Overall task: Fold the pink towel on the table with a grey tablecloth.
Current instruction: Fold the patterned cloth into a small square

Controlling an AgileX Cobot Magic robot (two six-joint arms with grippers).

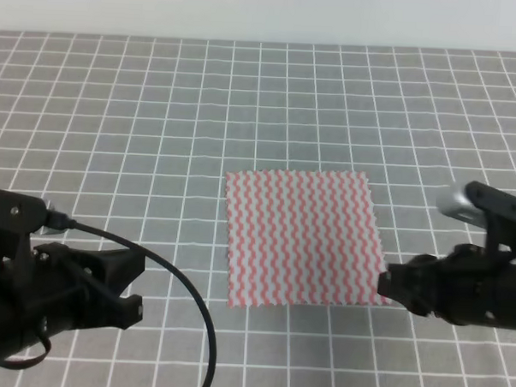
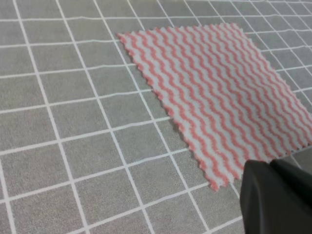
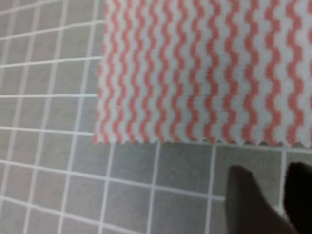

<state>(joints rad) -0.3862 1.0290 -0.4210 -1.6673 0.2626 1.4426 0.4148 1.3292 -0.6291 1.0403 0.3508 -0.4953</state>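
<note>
The pink towel (image 1: pixel 303 238) lies flat and unfolded on the table with a grey tablecloth (image 1: pixel 159 112), near the middle. My left gripper (image 1: pixel 137 284) stands shut to the left of the towel's near left corner, about two grid cells away. In the left wrist view the towel (image 2: pixel 219 92) spreads to the upper right, and a dark finger (image 2: pixel 278 200) fills the bottom right corner. My right gripper (image 1: pixel 389 285) sits right at the towel's near right corner. Its fingers (image 3: pixel 246 200) show a narrow gap between them, just in front of the towel's near edge (image 3: pixel 204 73), and hold nothing.
A black cable (image 1: pixel 193 302) loops from the left arm over the cloth towards the front edge. A pale wall runs along the table's far edge (image 1: pixel 265 41). Grid-lined cloth surrounds the towel on all sides.
</note>
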